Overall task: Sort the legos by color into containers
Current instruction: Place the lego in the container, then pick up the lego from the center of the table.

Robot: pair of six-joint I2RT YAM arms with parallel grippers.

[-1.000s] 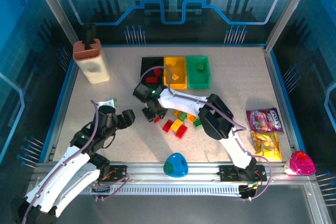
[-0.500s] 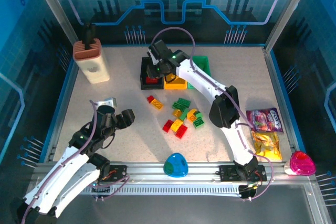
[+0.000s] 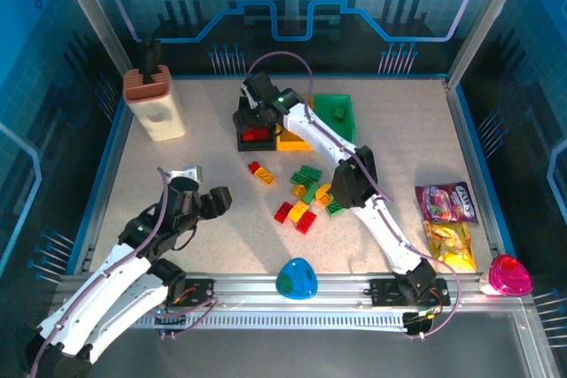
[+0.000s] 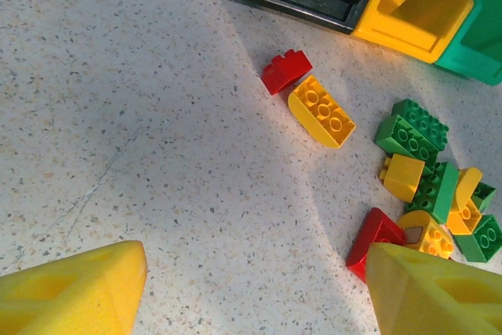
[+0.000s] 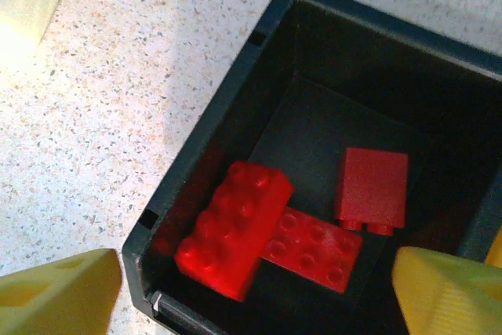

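My right gripper (image 3: 254,123) hangs open over the black container (image 5: 208,147). Three red legos lie inside it; the nearest one (image 5: 235,229) looks blurred and rests partly on a flat red brick (image 5: 314,245). The yellow container (image 3: 298,139) and green container (image 3: 335,118) stand beside the black one. Loose legos lie mid-table: a red brick (image 4: 285,71) touching a yellow brick (image 4: 321,111), then a mixed red, yellow and green pile (image 3: 310,194). My left gripper (image 3: 205,192) hovers open over bare table to the left of them, with nothing between its fingers (image 4: 74,288).
A beige block with a brown top (image 3: 152,104) stands at the back left. A blue-green egg (image 3: 296,279) sits at the near edge. Two snack bags (image 3: 447,203) and a pink bowl (image 3: 508,274) lie at the right.
The right arm swung from the loose pile up to the black container with a red brick, then opened; the brick now lies in the container. The left arm barely moved.
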